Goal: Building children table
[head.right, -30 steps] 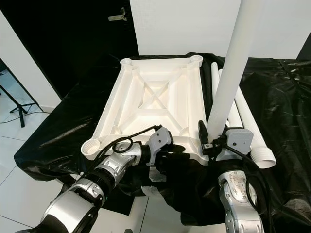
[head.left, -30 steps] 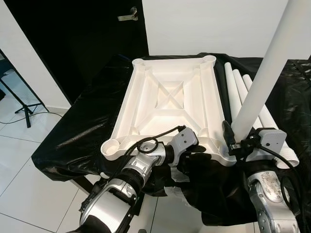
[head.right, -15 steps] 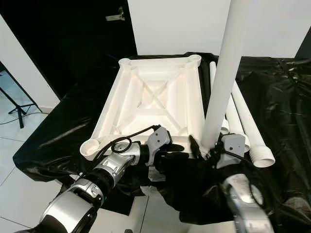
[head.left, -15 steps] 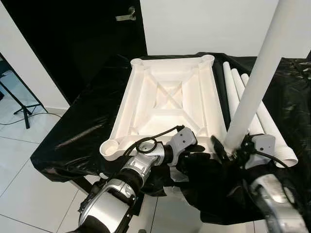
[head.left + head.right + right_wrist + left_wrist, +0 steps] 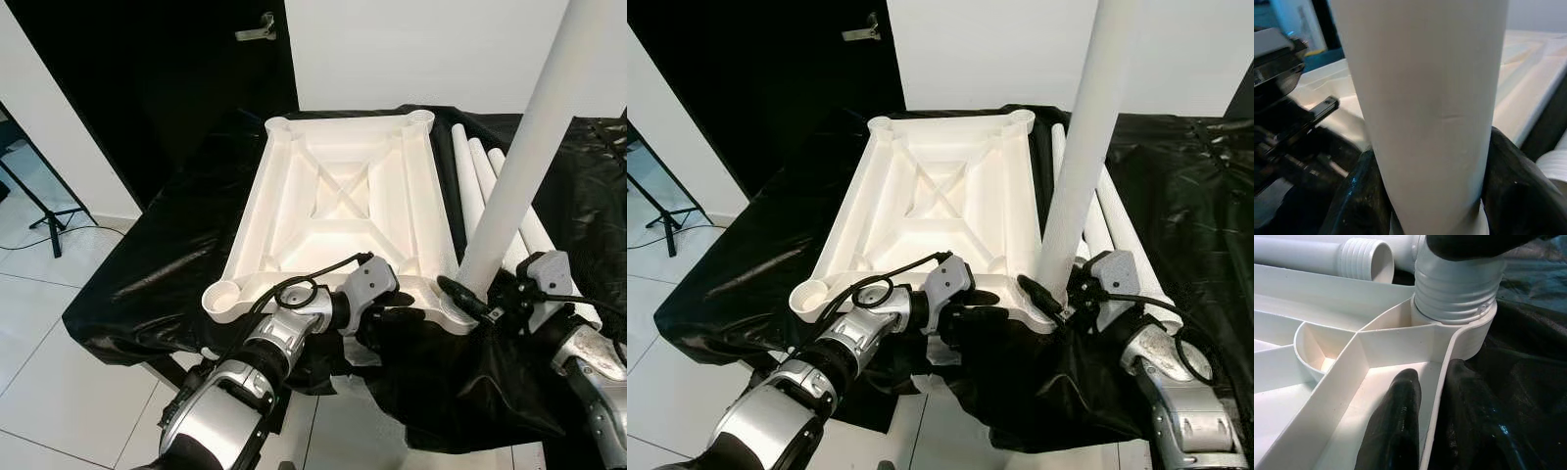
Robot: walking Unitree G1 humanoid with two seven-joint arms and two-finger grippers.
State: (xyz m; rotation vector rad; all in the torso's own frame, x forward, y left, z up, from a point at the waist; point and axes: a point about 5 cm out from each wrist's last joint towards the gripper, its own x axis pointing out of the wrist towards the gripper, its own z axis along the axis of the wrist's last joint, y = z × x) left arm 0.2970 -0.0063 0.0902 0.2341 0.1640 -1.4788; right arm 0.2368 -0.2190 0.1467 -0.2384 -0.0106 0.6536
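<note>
A white ribbed tabletop (image 5: 338, 196) lies upside down on a black cloth (image 5: 167, 255). My left gripper (image 5: 390, 315) is shut on its near rim, one finger (image 5: 1396, 426) inside the wall and the other outside. A long white leg (image 5: 529, 147) stands nearly upright, leaning a little right, with its threaded end (image 5: 1457, 284) in the near right corner socket (image 5: 1476, 328). Low on that leg, just above the socket, my right gripper (image 5: 1058, 294) is shut, its fingers (image 5: 1359, 196) on both sides. Three spare legs (image 5: 480, 186) lie to the right of the tabletop.
The near left corner socket (image 5: 225, 294) stands open. Black cloth hangs over the table's front edge. Behind are a black door (image 5: 176, 78) with a handle (image 5: 257, 29) and a white wall. A tripod (image 5: 39, 211) stands on the tiled floor (image 5: 59, 392) at left.
My right wrist has swung out to the right around the leg's base. The leg leaned left for a moment and came back. The left gripper has stayed on the rim.
</note>
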